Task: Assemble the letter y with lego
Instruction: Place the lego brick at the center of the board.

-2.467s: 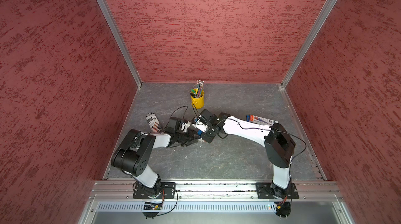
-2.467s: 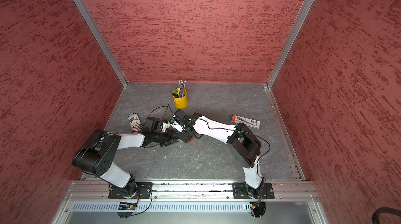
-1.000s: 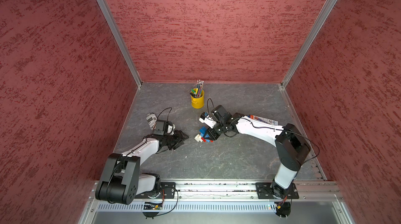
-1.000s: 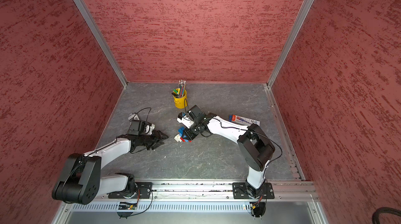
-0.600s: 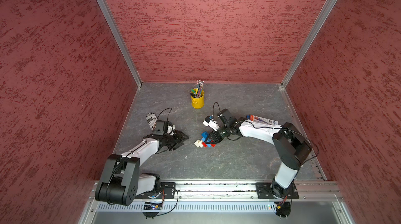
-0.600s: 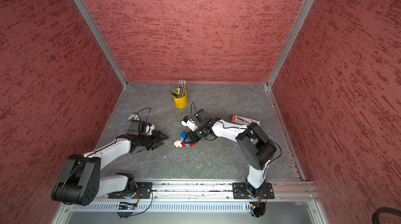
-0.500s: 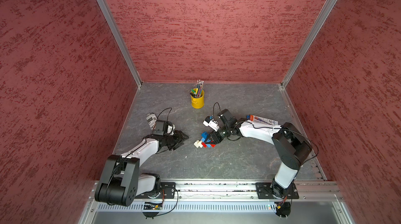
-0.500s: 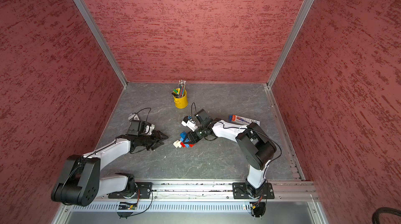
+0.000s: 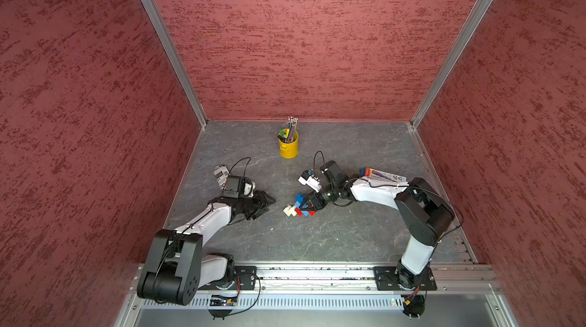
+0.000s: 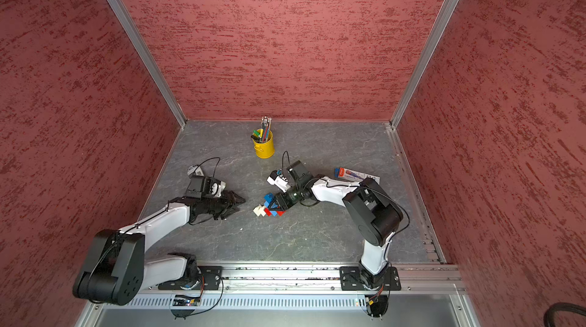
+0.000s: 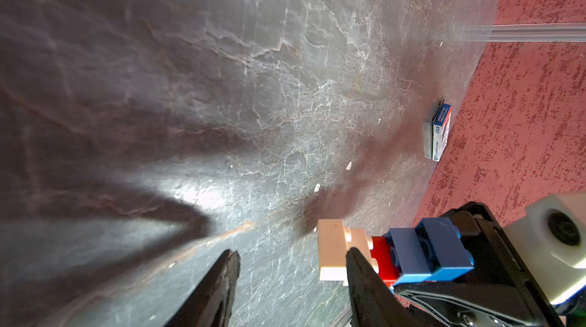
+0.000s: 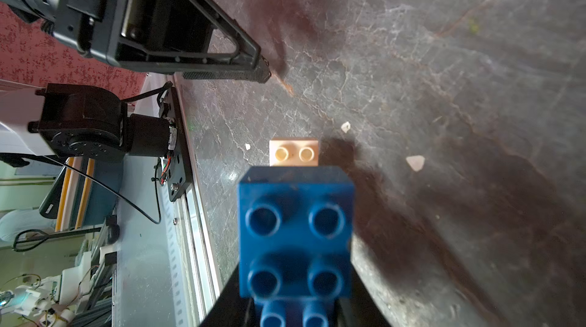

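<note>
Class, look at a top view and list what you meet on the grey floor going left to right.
White printed packet → left tool → brick letter → flat red and blue box. The yellow cup is left out: it stands in line with the brick letter.

Bare floor (image 9: 317, 240) is lying open between the left gripper (image 9: 265, 206) and the letter y (image 9: 301, 210). A pencil cup (image 9: 288, 148) is standing well behind them.

Glossy plastic lego (image 12: 295, 233), matt veined table (image 12: 444, 56)
</note>
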Controlling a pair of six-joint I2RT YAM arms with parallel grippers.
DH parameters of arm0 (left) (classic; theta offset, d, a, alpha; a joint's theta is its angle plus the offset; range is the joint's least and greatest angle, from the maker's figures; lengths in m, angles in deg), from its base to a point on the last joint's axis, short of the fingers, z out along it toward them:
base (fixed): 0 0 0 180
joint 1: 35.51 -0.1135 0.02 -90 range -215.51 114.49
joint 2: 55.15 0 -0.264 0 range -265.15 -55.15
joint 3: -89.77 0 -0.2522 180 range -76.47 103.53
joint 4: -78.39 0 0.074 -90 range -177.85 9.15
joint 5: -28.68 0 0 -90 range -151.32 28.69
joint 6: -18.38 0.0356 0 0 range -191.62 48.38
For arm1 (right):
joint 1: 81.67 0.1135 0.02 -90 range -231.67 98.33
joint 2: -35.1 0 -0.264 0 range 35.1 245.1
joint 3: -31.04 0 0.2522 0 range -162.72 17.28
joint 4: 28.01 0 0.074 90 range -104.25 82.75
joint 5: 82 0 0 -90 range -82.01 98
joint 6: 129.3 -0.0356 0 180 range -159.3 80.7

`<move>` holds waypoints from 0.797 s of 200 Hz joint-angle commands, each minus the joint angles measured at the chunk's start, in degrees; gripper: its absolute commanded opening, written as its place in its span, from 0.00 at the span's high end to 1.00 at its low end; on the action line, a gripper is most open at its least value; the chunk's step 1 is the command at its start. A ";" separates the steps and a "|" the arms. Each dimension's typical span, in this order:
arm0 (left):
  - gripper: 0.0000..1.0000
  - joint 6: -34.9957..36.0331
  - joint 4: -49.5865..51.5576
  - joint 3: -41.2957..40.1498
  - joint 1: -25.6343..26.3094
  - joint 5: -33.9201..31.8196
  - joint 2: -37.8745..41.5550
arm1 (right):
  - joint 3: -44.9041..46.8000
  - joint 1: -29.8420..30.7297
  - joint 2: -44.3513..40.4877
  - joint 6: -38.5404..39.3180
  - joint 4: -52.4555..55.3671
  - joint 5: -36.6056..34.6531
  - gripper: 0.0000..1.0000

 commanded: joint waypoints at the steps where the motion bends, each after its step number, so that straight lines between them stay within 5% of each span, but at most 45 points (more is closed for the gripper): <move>1: 0.43 0.72 0.53 -0.78 -0.37 -0.18 1.14 | 0.41 -0.59 1.30 0.08 -1.69 1.81 0.64; 159: 0.44 0.58 0.93 -1.86 -0.35 -0.75 2.47 | -4.01 -3.85 6.24 1.18 -0.98 0.31 0.46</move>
